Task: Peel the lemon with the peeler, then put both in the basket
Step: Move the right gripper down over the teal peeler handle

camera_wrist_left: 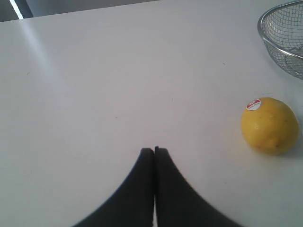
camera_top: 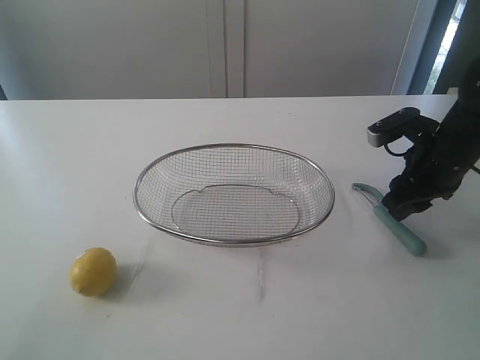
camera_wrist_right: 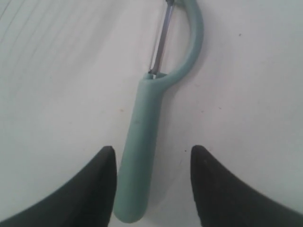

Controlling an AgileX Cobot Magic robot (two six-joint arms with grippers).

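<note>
A yellow lemon lies on the white table at the front left; the left wrist view shows the lemon with a small red sticker, off to one side of my left gripper, which is shut on nothing. The wire-mesh basket stands empty in the middle. Right of it lies the teal peeler. My right gripper is open just above the table with the peeler's handle between its fingers, close to one finger. The right gripper hovers over the handle's middle.
A corner of the basket shows in the left wrist view. The white table runs back to a pale wall with panel seams. A dark window frame stands at the back right.
</note>
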